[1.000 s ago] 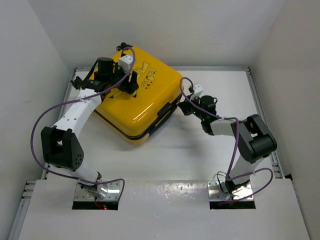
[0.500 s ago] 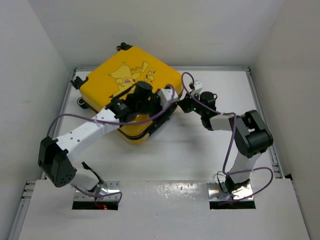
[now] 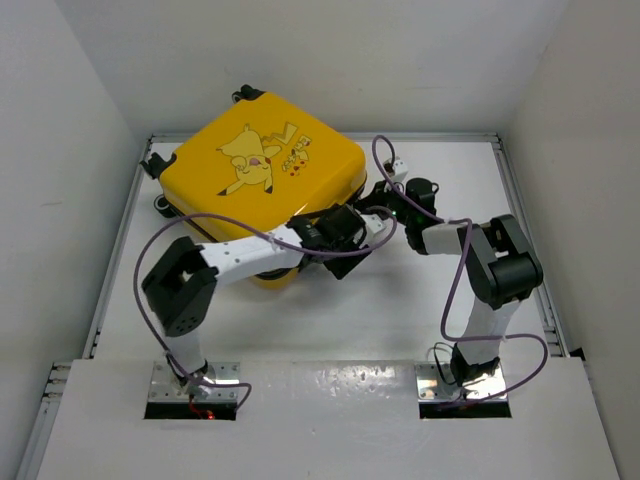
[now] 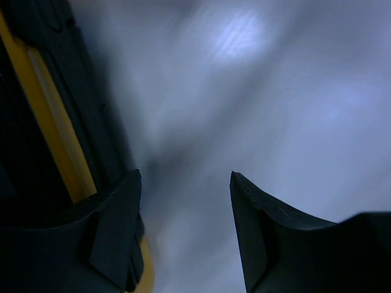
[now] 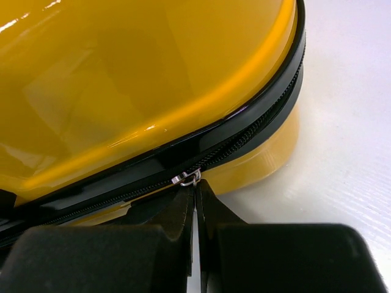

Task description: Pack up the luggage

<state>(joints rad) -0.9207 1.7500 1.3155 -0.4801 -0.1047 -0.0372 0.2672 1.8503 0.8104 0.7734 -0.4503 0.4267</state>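
Note:
The luggage (image 3: 255,170) is a yellow hard-shell suitcase with a Pikachu print, lying shut at the back left of the table. My right gripper (image 3: 385,205) is at its right corner. In the right wrist view the gripper (image 5: 195,183) is shut on the silver zipper pull (image 5: 186,178) on the black zipper band of the yellow shell (image 5: 122,73). My left gripper (image 3: 352,240) is low at the suitcase's front right edge. In the left wrist view it (image 4: 183,177) is open and empty, with the suitcase's black and yellow edge (image 4: 55,140) just left of it.
A raised metal rail (image 3: 520,200) borders the white table on the right, back and left. White walls stand close behind. The suitcase's black wheels (image 3: 155,165) face the back left corner. The two arms' wrists are close together near the suitcase's right corner.
My left arm has swung from the top of the lid at the back left across to the suitcase's front right edge. The right gripper has stayed at the right corner.

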